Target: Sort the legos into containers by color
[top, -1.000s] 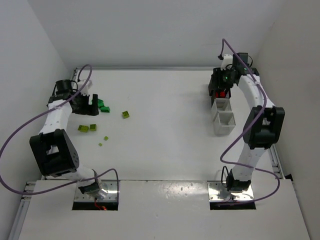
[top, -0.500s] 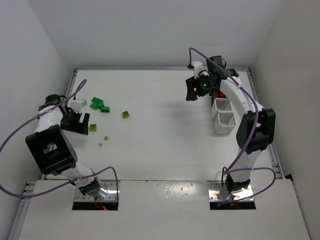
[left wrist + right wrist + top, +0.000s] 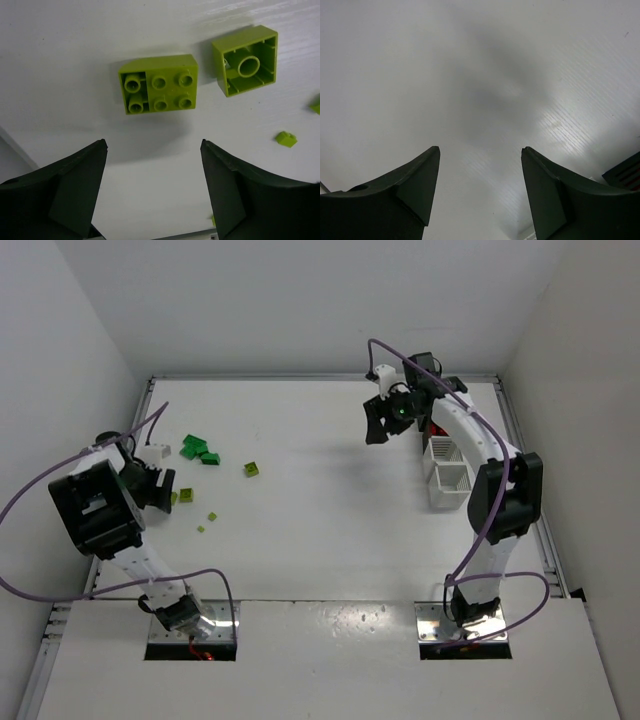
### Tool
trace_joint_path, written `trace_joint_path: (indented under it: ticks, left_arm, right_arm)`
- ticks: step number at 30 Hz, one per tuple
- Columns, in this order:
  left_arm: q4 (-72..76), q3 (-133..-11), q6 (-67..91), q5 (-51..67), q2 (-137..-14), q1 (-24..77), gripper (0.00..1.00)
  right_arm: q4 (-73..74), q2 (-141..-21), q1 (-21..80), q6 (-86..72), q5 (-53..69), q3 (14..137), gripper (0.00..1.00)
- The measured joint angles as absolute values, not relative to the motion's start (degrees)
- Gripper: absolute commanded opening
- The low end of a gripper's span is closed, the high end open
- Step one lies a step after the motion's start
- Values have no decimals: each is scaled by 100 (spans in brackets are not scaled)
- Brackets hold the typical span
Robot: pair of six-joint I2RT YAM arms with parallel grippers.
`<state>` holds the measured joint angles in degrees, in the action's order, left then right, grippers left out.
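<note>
My left gripper is open and empty, low over the table beside two lime-yellow legos. In the left wrist view one lime lego lies studs up just beyond the fingertips, and another lies upside down to its right. Dark green legos lie further back. One more lime lego sits apart. My right gripper is open and empty over bare table, left of the containers. Two white bins show; the black bins are mostly hidden by the right arm.
Tiny lime pieces lie near the lime legos. The left wall and table rail run close to my left gripper. A black bin's corner shows at the lower right of the right wrist view.
My left gripper has swung from the dark green legos toward the near left, down by the lime legos. My right gripper has moved left, away from the bins.
</note>
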<state>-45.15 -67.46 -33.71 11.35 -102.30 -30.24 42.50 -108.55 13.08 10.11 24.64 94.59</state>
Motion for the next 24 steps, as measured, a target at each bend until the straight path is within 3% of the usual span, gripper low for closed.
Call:
trace_joint_path:
  ticks: [10,15,24]
  left_arm:
    - [-4252,-6831,-3037,1345,-10613,-2727,71]
    - [-4091,-6923,-2823,1361,-10724,-2626,51]
    - [-4045,-6949,-2650,1361,-10753,-2611,33]
  right_arm:
    - [4250,-10862,1406,1007,2412,9465,67]
    - [4250,-10862,1498,1007,2401,9465,67]
    - [4250,-10862,1629,1007,2340,9465,67]
